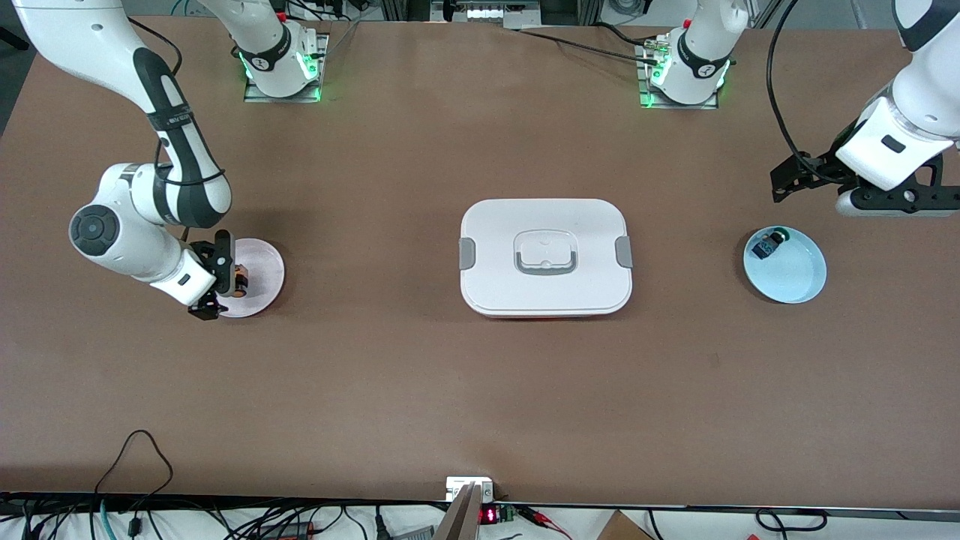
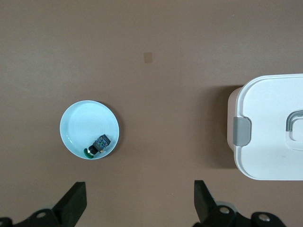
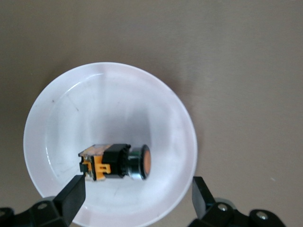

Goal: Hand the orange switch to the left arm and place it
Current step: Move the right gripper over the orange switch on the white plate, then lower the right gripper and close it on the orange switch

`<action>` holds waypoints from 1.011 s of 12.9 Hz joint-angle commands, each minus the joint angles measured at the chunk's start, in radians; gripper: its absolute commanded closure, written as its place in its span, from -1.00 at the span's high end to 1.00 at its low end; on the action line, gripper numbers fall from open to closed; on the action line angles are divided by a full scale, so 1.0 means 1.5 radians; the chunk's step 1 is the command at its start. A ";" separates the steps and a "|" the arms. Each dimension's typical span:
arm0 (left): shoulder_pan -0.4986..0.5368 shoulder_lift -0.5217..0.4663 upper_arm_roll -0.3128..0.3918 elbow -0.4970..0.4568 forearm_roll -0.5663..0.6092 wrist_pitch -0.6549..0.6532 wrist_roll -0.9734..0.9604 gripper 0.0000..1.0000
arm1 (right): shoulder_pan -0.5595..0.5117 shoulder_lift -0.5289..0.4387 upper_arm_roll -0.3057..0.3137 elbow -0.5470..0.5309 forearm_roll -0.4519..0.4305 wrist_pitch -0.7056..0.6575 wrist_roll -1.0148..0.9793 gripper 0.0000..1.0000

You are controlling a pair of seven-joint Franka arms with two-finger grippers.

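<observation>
The orange switch (image 3: 116,162) lies on its side in a pale pink dish (image 1: 264,259) toward the right arm's end of the desk (image 1: 375,375): stubby black body w/ orange band, silver collar, round orange cap on one end. Right wrist view shows it near the middle of the dish, well away from the rim.

The right hand (image 1: 219,279) sits low over that dish, fingers spread wide. In the right wrist view one finger (image 3: 71,195) shows just beside the switch's band end, the other stands well apart past the dish rim. Can't tell if the near finger touches the part; nothing is gripped.

Mid-desk sits the box (image 1: 545,256), white w/ rounded corners, grey clips on both short sides & a grey-outlined recessed handle on the lid. It lies between the two dishes, well apart from each.

Toward the left arm's end a light blue dish (image 1: 795,276) holds a small dark part w/ blue-green top (image 1: 767,245), close to the rim farther from the front camera.

The left hand (image 1: 784,181) waits up in the air over bare desk near the blue dish, at the left arm's end. Its fingers (image 2: 73,202) stand wide apart in the left wrist view, holding nothing; blue dish and one end of the box show below it.
</observation>
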 commanded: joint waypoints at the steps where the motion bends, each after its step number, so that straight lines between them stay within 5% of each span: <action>1: -0.001 0.007 0.001 0.019 -0.001 -0.014 -0.003 1.00 | -0.014 -0.007 0.019 -0.022 -0.007 0.021 -0.022 1.00; 13: -0.001 0.007 0.001 0.019 -0.001 -0.014 -0.003 1.00 | -0.030 0.017 0.029 -0.064 -0.005 0.109 -0.065 1.00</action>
